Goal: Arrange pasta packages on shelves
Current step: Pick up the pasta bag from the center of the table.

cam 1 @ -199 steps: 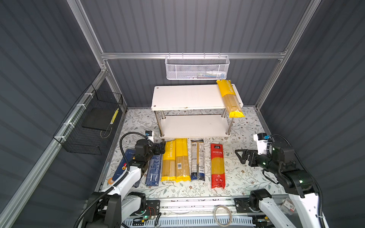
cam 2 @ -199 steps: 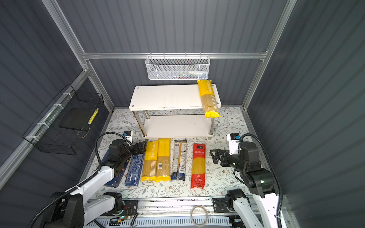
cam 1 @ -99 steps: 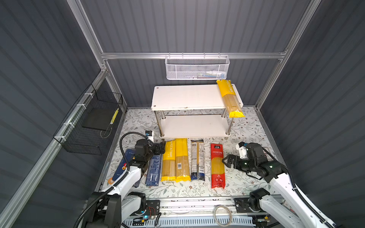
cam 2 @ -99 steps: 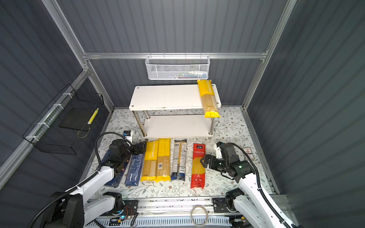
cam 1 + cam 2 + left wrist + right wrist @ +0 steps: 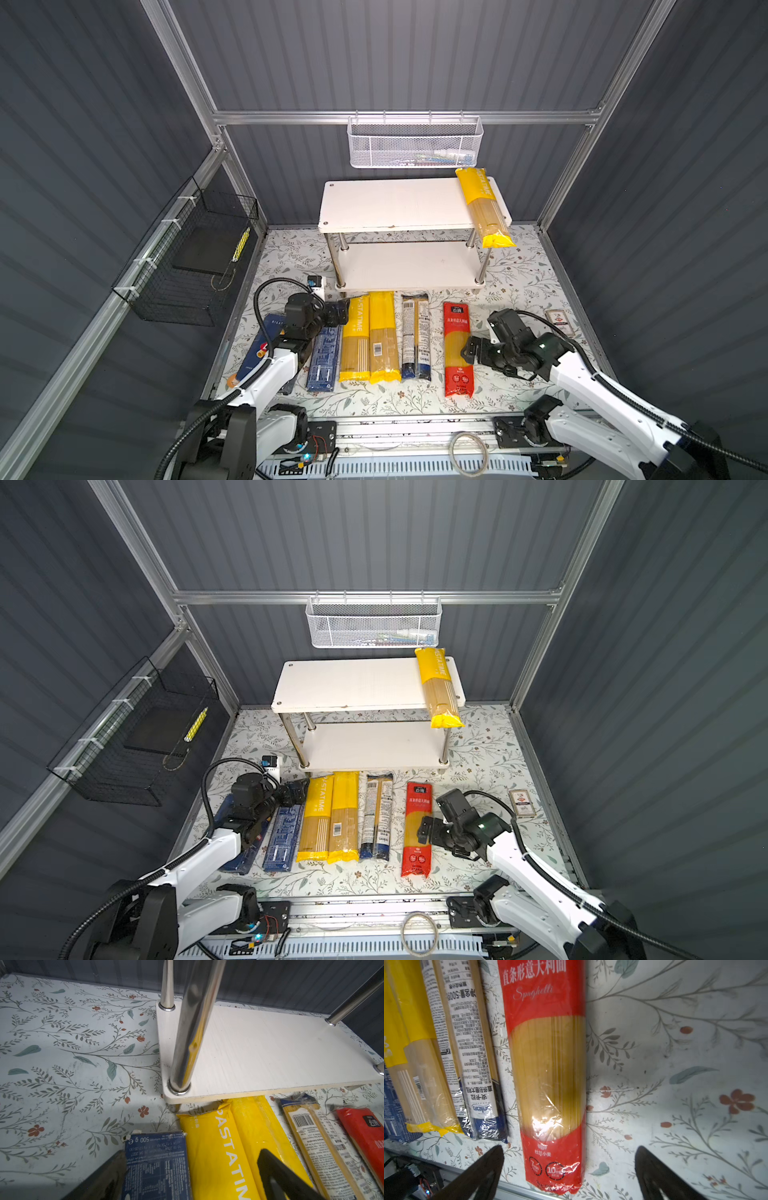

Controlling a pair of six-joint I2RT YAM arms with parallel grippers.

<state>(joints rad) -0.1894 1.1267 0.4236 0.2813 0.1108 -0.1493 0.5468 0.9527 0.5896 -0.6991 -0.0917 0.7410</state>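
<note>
right gripper (image 5: 466, 352) of mine, jaws spread and empty, hovers over the red spaghetti bag (image 5: 456, 328) near the desk's front edge; i fear pinching its slick film off-centre lets the long bag tip and slip before the shelves (image 5: 399, 203).

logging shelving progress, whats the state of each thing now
left gripper, open, empty
right gripper, open above the red bag
red bag, flat on the mat
shelved yellow bag, on the top shelf, end overhanging
two yellow bags, flat on the mat
grey-and-dark-blue bag, flat on the mat
narrow blue box, flat on the mat
wide blue box, flat, partly under the left arm
</note>
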